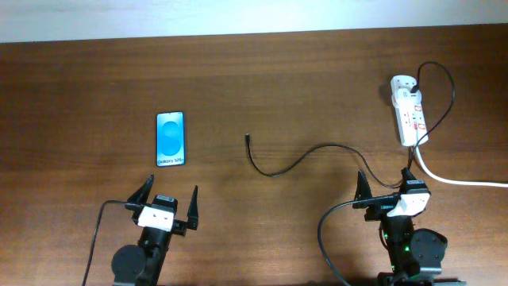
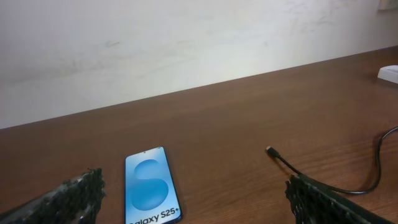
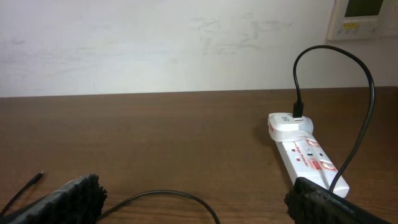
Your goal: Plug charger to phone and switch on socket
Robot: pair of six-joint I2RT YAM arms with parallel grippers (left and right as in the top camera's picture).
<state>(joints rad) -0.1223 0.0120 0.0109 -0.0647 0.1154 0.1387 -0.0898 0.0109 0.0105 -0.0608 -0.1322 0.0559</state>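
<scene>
phone (image 1: pixel 170 138): 1
charger (image 1: pixel 274 175): 1
socket (image 1: pixel 409 119): 1
white plug adapter (image 3: pixel 289 124) on socket: 1
thick white cord (image 1: pixel 452 179): 1
grippers: 2 (left gripper (image 1: pixel 171 191), right gripper (image 1: pixel 385 176))

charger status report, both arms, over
Left tool open, right tool open, both empty. Charger tip loose on table, apart from phone, far end plugged at socket. Nothing between tip and phone.
</scene>
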